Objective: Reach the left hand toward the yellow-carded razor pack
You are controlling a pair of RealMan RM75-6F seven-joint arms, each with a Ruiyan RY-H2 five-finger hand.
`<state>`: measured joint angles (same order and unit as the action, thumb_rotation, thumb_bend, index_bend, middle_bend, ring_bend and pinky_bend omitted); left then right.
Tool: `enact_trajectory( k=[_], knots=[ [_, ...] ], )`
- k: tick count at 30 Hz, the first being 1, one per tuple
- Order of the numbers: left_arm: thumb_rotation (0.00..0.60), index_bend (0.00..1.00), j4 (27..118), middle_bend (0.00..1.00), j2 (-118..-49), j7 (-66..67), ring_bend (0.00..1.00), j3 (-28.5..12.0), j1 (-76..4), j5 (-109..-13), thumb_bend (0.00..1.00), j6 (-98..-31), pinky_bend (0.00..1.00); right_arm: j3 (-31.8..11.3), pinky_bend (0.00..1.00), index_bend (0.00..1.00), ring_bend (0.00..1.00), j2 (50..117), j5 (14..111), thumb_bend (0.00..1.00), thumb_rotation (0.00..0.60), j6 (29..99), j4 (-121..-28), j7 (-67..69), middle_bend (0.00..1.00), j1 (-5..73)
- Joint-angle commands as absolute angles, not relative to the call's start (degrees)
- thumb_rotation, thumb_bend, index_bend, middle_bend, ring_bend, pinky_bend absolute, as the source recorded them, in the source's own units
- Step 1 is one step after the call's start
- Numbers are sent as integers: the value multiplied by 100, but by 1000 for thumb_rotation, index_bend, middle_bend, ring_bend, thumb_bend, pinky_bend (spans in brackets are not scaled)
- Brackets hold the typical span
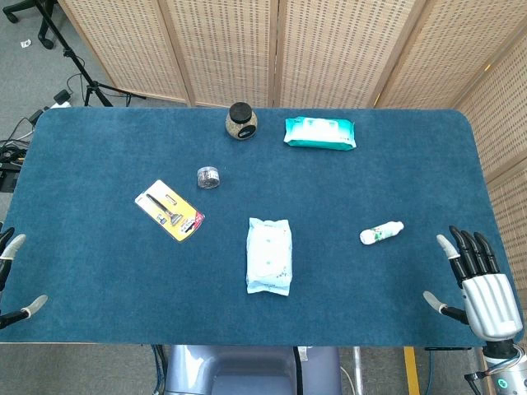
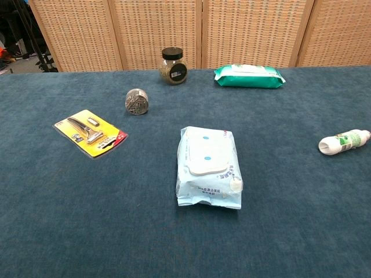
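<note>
The yellow-carded razor pack (image 1: 170,211) (image 2: 90,133) lies flat on the blue table (image 1: 99,156), left of centre. Only fingertips of my left hand (image 1: 15,280) show at the head view's left edge, spread apart, well to the lower left of the pack and holding nothing. My right hand (image 1: 479,280) rests at the table's near right corner, fingers extended and apart, empty. Neither hand appears in the chest view.
A pale blue wipes pack (image 1: 269,255) (image 2: 207,167) lies mid-table. A small round tin (image 1: 208,177) (image 2: 137,101), a black-lidded jar (image 1: 241,121) (image 2: 173,66) and a green wipes pack (image 1: 319,132) (image 2: 249,76) sit farther back. A small white bottle (image 1: 381,233) (image 2: 344,142) lies at right.
</note>
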<state>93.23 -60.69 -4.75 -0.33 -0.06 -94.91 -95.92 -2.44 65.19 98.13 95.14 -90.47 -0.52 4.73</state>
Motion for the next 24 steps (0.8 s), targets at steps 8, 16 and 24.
enact_trajectory(
  k=[8, 16, 24],
  knots=[
    [600, 0, 9328, 0, -6051, -450, 0, -5, -21, -9471, 0, -9496, 0, -230, 0, 0, 0, 6500, 9802, 0, 600, 9449, -9060, -28, 0, 482],
    [600, 0, 9400, 0, -6062, -433, 0, -69, -98, -9437, 1, -9420, 0, -217, 0, 0, 0, 6461, 9784, 0, 600, 9394, -9094, 57, 0, 490],
    [600, 0, 9248, 890, -6372, -469, 875, -598, -742, -9413, 253, -9067, 666, -229, 0, 0, 0, 6372, 9711, 0, 600, 9272, -9135, 260, 0, 540]
  ],
)
